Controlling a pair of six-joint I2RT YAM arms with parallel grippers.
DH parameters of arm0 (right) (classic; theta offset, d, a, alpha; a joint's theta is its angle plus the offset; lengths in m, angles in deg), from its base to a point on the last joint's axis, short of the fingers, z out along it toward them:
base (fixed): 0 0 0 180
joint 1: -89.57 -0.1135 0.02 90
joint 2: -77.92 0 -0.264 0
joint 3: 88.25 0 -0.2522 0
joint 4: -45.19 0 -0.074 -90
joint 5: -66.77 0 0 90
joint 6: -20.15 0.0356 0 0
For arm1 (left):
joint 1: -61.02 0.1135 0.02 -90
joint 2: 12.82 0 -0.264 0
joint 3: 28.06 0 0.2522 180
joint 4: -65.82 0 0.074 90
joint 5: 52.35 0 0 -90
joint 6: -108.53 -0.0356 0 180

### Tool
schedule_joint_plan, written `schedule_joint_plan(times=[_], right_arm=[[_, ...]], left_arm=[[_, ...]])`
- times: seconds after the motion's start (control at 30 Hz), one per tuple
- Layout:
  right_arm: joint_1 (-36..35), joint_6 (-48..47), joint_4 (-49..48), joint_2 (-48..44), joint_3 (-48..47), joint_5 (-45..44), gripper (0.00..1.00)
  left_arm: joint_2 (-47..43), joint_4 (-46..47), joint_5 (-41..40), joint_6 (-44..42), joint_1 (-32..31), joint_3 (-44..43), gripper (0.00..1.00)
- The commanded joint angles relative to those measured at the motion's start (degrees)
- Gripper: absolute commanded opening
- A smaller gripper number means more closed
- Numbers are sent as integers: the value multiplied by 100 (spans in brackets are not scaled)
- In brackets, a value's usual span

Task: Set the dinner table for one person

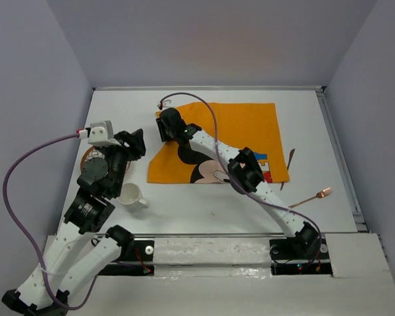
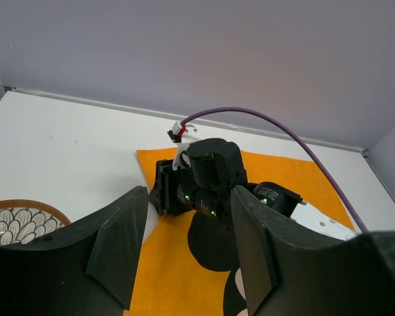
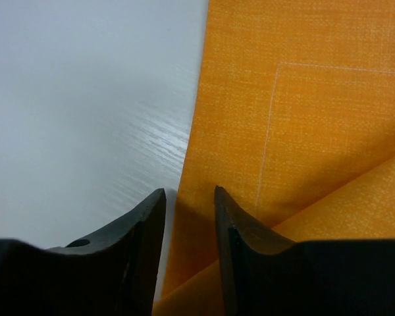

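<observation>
At the near edge both arm bases are bolted down, with the dinner table [image 1: 184, 214] stretching away from them, matte white and filling most of the overhead view. Nearest in lie a white mug [image 1: 130, 196] and, just behind it on the left, a patterned plate [image 1: 91, 157] with a brown rim, part hidden under the left arm. The left gripper [image 2: 191, 194] hangs above this area with its fingers spread wide and nothing between them. On the right side, a copper spoon [image 1: 314, 197] and a second slim utensil [image 1: 289, 160] lie on the bare top, just off the placemat's right edge. The orange placemat [image 1: 243, 128] sits mid-table toward the far side; its left portion shows a fold and a slanted edge. The right gripper [image 3: 188, 197] is at that far left corner, fingers drawn close with a narrow gap over the cloth edge — whether cloth is pinched cannot be told. Judgement: the step in hand is squaring and flattening the placemat; nothing is yet set on it. The next move calls for a secure hold on the corner and a steady outward pull to take out the fold — without dragging the whole cloth. Plain grey walls [image 1: 210, 39] enclose the table on three sides.
</observation>
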State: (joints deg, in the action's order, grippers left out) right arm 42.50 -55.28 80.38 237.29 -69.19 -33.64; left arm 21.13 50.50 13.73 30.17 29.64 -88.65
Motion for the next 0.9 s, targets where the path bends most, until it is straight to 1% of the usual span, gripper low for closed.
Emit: schedule_joint_plan(times=[0.0,0.03,0.07,0.13,0.17,0.2,0.27,0.3,0.33,0.4,0.47,0.53,0.57,0.6,0.67,0.7,0.73,0.77,0.8,0.83,0.87], right_arm=[[-162,827,143,348,23,837,33],[-223,1046,72,488,-21,970,23],[-224,1118,-137,533,-109,1197,21],[-224,1407,-367,577,-180,1261,20],[-224,1495,-603,586,-250,1287,13],[-145,1618,-753,569,-242,1340,8],[-92,2066,-1121,499,-137,1472,6],[73,2242,-1637,377,64,1672,0],[153,2713,-1947,306,188,1813,0],[320,3164,-2579,261,198,1999,0],[514,3490,-2775,261,-56,1982,0],[620,3631,-3100,95,-92,1851,0],[707,3754,-3240,16,-31,1807,3],[708,3825,-3381,-63,-22,1702,26],[865,3896,-3391,-257,-57,1648,64],[866,3878,-3400,-344,-31,1761,89],[953,3869,-3400,-450,39,1910,92],[954,3704,-3383,-755,127,2060,92],[1032,3572,-3313,-1002,580,2270,92],[1033,3405,-3295,-1300,976,2298,92],[1033,2708,-3294,-2034,1989,2298,91]], left_arm=[[-73,349,151,31,26,51,63],[-73,358,151,31,35,60,62],[-65,376,186,31,35,69,62],[-30,393,230,40,53,77,61],[6,376,265,32,53,77,61],[6,376,265,40,53,95,61],[6,376,265,58,53,130,60],[32,402,257,49,53,130,60],[50,402,257,40,53,121,60],[137,394,248,40,61,130,60],[190,385,222,40,61,130,60],[269,394,213,49,79,139,60],[304,402,204,40,96,139,60],[374,402,195,23,114,139,60],[454,411,212,31,202,121,60],[515,411,221,40,272,113,59],[542,411,230,49,316,104,59],[559,411,248,58,334,104,59],[577,411,283,75,343,104,59],[586,402,318,128,351,121,59],[569,385,353,198,360,139,59]])
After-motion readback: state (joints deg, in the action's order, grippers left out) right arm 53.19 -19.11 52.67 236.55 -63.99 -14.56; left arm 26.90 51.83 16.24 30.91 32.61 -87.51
